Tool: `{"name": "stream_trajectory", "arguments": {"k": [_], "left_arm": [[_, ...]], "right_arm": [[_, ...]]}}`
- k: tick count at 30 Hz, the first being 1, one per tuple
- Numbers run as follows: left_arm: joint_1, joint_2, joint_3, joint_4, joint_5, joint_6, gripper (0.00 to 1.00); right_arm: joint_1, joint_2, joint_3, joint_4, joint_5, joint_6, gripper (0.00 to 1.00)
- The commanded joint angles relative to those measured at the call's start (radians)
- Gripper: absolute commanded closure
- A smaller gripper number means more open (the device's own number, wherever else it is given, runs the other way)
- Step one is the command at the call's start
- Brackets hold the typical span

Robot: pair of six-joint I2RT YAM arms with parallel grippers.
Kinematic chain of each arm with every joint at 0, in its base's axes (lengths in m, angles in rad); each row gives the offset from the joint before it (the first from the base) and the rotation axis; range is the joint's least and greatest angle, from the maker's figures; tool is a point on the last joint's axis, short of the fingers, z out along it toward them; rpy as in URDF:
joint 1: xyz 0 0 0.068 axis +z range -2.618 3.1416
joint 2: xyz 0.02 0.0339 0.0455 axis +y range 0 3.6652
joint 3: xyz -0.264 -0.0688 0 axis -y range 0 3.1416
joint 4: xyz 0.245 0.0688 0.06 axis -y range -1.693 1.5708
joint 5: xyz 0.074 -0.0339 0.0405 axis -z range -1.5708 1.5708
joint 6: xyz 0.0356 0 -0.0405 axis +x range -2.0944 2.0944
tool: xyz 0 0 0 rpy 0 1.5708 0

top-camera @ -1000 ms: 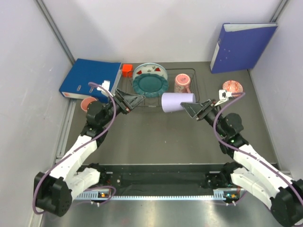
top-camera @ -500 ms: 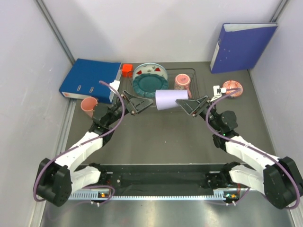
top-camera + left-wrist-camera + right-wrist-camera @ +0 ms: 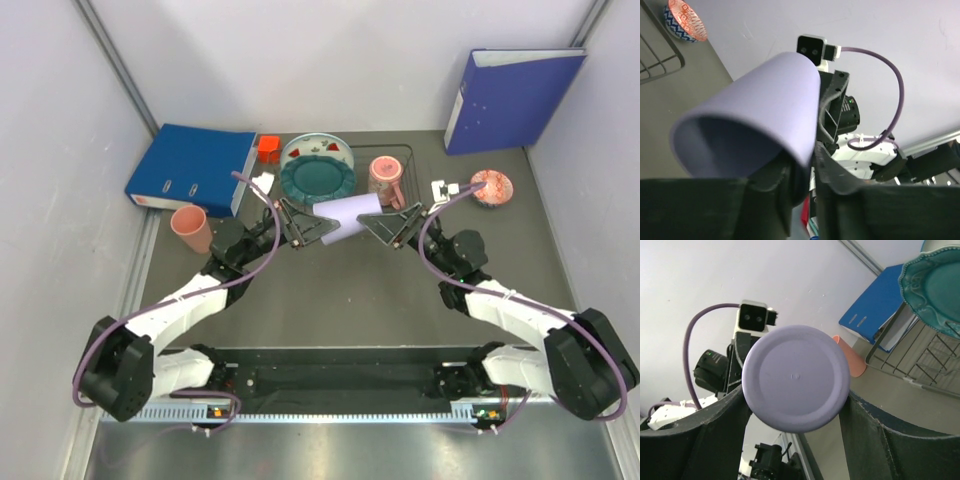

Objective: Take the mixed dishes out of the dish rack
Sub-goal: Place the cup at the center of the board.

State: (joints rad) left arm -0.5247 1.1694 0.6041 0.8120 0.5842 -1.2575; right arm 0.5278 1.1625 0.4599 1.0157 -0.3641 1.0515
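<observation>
The lavender cup (image 3: 340, 218) lies sideways in the air in front of the dish rack (image 3: 405, 158), held between both arms. My right gripper (image 3: 385, 226) is shut on its base end (image 3: 796, 377). My left gripper (image 3: 306, 226) is shut on its rim, one finger inside the mouth and one outside (image 3: 802, 165). In the rack stand the teal scalloped plate (image 3: 318, 180), a white plate (image 3: 318, 150) behind it, and a salmon-pink cup (image 3: 385, 178). A second salmon-pink cup (image 3: 190, 228) stands on the table at the left. The pink patterned bowl (image 3: 491, 186) sits on the table at the right.
A blue binder (image 3: 195, 165) lies flat left of the rack, with a small red cube (image 3: 268, 147) between them. Another blue binder (image 3: 515, 95) leans against the back right wall. Grey walls close in on both sides.
My right gripper carried the lavender cup leftward toward the middle. My left gripper moved right to meet it and closed from open onto the cup's rim.
</observation>
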Motion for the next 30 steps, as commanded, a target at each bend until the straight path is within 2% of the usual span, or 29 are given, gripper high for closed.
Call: {"name": "stream_trajectory", "arguments": {"k": [1,3,4,6,7,8,9,10,12,13,14,16,17,18,19,20,21,23,30], "left_arm": [[-0.008,-0.03,0.046,0.038,0.0,0.033,0.83],[-0.008,-0.051,0.052,-0.019,-0.009,0.062,0.86],[-0.008,-0.059,0.056,-0.042,-0.015,0.072,0.97],[-0.008,-0.085,0.069,-0.091,-0.035,0.112,1.0],[-0.008,-0.096,0.078,-0.162,-0.046,0.131,1.0],[-0.008,-0.106,0.104,-0.209,-0.059,0.182,1.0],[-0.008,-0.129,0.126,-0.274,-0.085,0.213,1.0],[-0.008,-0.14,0.147,-0.403,-0.102,0.249,1.0],[-0.006,-0.165,0.245,-0.587,-0.192,0.37,1.0],[-0.006,-0.166,0.291,-0.684,-0.231,0.419,1.0],[-0.006,-0.168,0.395,-0.905,-0.271,0.522,1.0],[-0.006,-0.14,0.511,-1.127,-0.432,0.599,1.0],[-0.005,-0.126,0.627,-1.316,-0.487,0.656,1.0],[-0.005,-0.093,0.682,-1.423,-0.557,0.674,1.0],[-0.006,-0.071,0.735,-1.514,-0.695,0.687,1.0],[-0.005,-0.048,0.829,-1.601,-0.763,0.696,1.0],[-0.005,-0.009,0.865,-1.761,-0.809,0.701,1.0],[-0.005,0.018,0.913,-1.873,-0.907,0.707,1.0],[-0.005,0.108,0.861,-2.16,-0.994,0.707,1.0]], "right_arm": [[0.009,-0.024,0.033,0.055,0.005,-0.027,1.0],[0.009,-0.053,0.036,0.015,0.01,-0.051,1.0],[0.009,-0.064,0.039,-0.002,0.016,-0.06,1.0],[0.009,-0.092,0.048,-0.07,0.02,-0.093,1.0],[0.009,-0.116,0.065,-0.109,0.028,-0.11,0.73],[0.008,-0.127,0.075,-0.149,0.033,-0.145,0.57],[0.011,-0.139,0.088,-0.236,0.04,-0.165,0.36],[0.011,-0.152,0.115,-0.287,0.063,-0.185,0.01],[0.011,-0.187,0.149,-0.414,0.132,-0.251,0.0],[0.012,-0.205,0.198,-0.575,0.169,-0.278,0.0],[0.014,-0.21,0.226,-0.656,0.212,-0.33,0.0],[0.015,-0.228,0.299,-0.865,0.334,-0.378,0.0],[0.015,-0.236,0.318,-0.915,0.358,-0.415,0.0],[0.014,-0.244,0.332,-0.965,0.416,-0.43,0.0],[0.015,-0.263,0.345,-0.997,0.474,-0.442,0.0],[0.015,-0.274,0.347,-1.046,0.497,-0.462,0.0],[0.015,-0.287,0.344,-1.057,0.516,-0.467,0.0],[0.015,-0.325,0.32,-1.054,0.544,-0.479,0.0],[0.015,-0.363,0.234,-1.023,0.518,-0.49,0.0]]}}
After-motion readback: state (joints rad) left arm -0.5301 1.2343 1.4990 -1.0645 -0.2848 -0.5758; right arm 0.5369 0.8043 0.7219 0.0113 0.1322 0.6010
